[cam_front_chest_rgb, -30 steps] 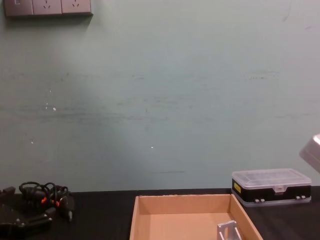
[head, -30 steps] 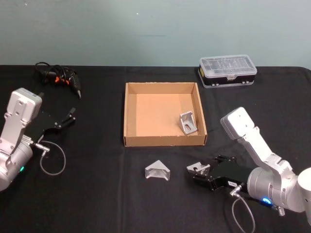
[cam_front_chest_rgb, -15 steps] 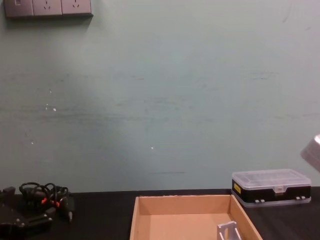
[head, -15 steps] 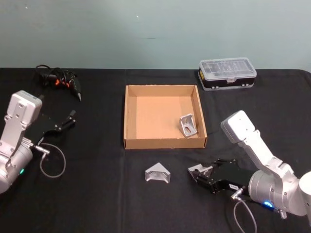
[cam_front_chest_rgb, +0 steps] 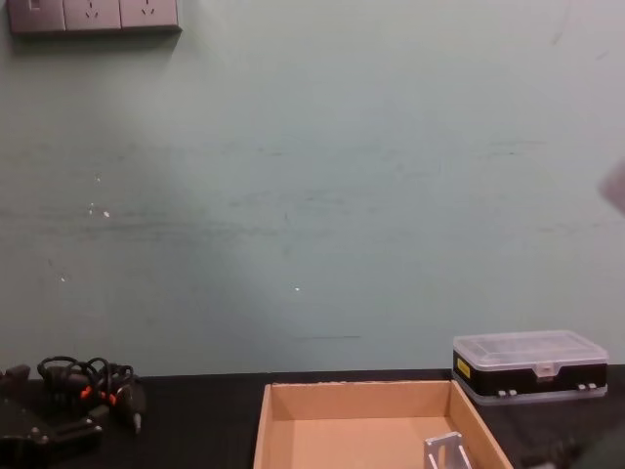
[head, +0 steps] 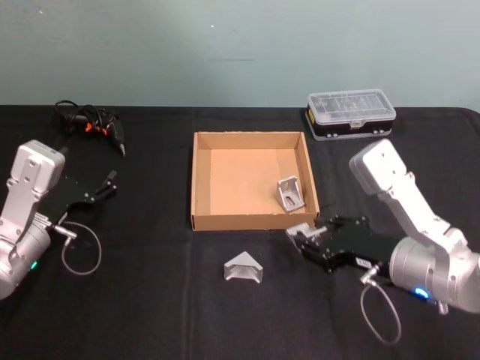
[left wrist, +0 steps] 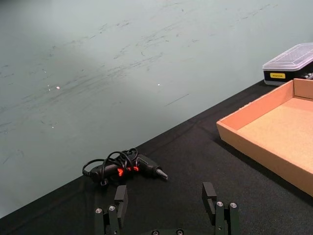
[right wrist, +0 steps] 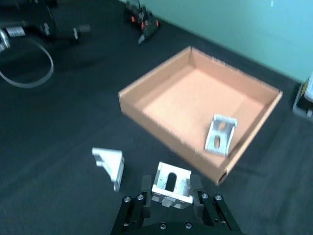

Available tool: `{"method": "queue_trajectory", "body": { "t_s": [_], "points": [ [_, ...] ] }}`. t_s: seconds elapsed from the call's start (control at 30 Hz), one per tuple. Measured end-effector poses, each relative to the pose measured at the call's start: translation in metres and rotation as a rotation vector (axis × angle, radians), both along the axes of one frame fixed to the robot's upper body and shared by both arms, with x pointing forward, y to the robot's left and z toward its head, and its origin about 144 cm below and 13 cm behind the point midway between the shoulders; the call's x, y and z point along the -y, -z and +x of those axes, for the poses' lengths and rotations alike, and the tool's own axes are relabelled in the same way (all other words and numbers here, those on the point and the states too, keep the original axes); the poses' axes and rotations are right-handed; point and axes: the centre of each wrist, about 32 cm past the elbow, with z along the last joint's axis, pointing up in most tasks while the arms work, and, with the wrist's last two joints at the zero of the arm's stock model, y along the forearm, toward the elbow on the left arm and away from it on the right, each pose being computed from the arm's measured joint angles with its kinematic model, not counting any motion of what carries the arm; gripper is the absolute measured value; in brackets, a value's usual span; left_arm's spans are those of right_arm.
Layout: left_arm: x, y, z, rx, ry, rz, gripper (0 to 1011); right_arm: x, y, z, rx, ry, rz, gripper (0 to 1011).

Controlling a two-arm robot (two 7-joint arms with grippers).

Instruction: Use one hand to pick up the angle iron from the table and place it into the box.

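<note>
Moved: right tool [head: 303, 240], black jointed fingers on a silver-grey arm, has travelled with its load from the open counter towards the box's near right corner.
Right tool, state: clenched on a small silver L-shaped metal angle iron [head: 299, 230], slotted face up between the fingers [right wrist: 146, 188].
Reason for hold: the piece seems to be carried above the low wall so it can pass over it.
Box [head: 252, 220]: shallow tan cardboard tray, open-topped, mid-counter; one silver bracket [head: 290, 192] already stands inside by the right wall.
Spare bracket [head: 243, 267]: lies on the matte black counter [head: 150, 300], near the box front.
Left tool [left wrist: 165, 205]: released, parked at the left, well apart.
Hard to make out: whether the held piece has cleared the wall; the chest view cuts off the box's front.
</note>
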Motion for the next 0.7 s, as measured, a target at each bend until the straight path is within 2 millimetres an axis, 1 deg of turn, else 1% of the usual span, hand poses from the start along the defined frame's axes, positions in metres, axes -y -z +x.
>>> {"method": "queue_trajectory", "body": {
  "t_s": [0.1,0.2,0.3,0.37,0.5,0.53,0.7],
  "points": [
    [0.0,0.0,0.0,0.0,0.0,0.0,1000,-0.003,-0.007,0.004,0.021,-0.006,0.007,471],
    [0.0,0.0,0.0,0.0,0.0,0.0,1000,-0.01,-0.018,0.013,0.058,-0.016,0.023,471],
    [0.0,0.0,0.0,0.0,0.0,0.0,1000,-0.014,-0.022,0.02,0.075,-0.021,0.03,471],
    [0.0,0.0,0.0,0.0,0.0,0.0,1000,-0.02,-0.027,0.03,0.097,-0.026,0.035,471],
    [0.0,0.0,0.0,0.0,0.0,0.0,1000,-0.026,-0.029,0.042,0.113,-0.031,0.029,471],
    [0.0,0.0,0.0,0.0,0.0,0.0,1000,-0.029,-0.029,0.049,0.118,-0.036,0.024,471],
    [0.0,0.0,0.0,0.0,0.0,0.0,1000,-0.035,-0.023,0.069,0.109,-0.046,0.018,471]
  ]
}}
